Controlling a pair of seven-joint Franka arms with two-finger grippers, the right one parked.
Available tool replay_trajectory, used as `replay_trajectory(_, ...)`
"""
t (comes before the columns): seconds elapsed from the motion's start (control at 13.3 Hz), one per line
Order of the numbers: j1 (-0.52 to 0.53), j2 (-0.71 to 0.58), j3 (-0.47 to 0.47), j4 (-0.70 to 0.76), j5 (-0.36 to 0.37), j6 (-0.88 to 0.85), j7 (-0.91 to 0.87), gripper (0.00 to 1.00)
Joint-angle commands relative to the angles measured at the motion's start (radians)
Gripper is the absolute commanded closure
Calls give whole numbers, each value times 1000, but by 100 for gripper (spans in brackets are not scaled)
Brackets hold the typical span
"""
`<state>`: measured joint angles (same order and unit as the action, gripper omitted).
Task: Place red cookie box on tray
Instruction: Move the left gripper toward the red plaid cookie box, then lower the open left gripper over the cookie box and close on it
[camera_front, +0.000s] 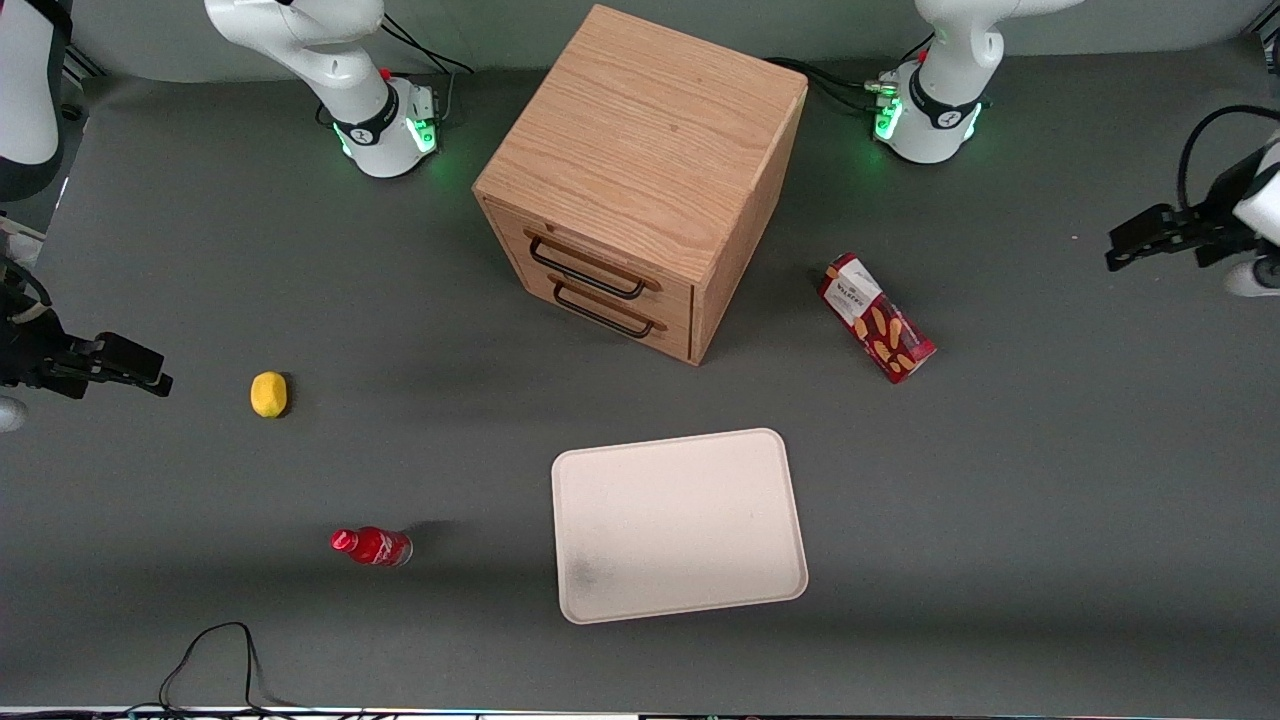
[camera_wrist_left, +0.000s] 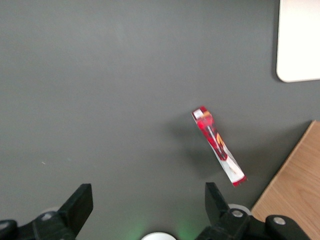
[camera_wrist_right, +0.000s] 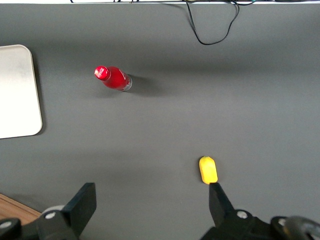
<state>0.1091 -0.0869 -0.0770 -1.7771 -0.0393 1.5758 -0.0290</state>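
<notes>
**Box untouched, tray bare**

Nearest the front camera: black cable loop (camera_front: 215, 655) at table edge, then large flat cream-white rectangular tray (camera_front: 680, 525) with low rim, nothing on it. Small red bottle (camera_front: 371, 546) beside tray, toward parked arm's end; yellow lemon-like object (camera_front: 268, 393) farther from camera than bottle. Oak two-drawer cabinet (camera_front: 640, 180) mid-table, both drawers closed.

Slim dark-red cardboard cookie box (camera_front: 877, 317) standing on its long narrow side on grey mat beside cabinet, toward working arm's end — farther from camera than tray, well apart from it. White label end pointing away from camera.

Left gripper (camera_front: 1135, 243) hovering high near table's end, well apart from box; fingers (camera_wrist_left: 80, 202) spread wide, holding nothing.

Handling, judged: light, stiff-walled but crushable; printed card likely a bit slick. Best taken across the narrow width, near mid-length — moderate squeeze only.

Count: one box, one tray, one bottle, one yellow object, one cabinet.
</notes>
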Motion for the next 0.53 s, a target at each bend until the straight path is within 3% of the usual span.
replay_trajectory(0.0,-22,-7,-7,-126,-86,73,-263,0)
replay_trajectory(0.45,-37,-8,-269,-513,-94,568,-791,0)
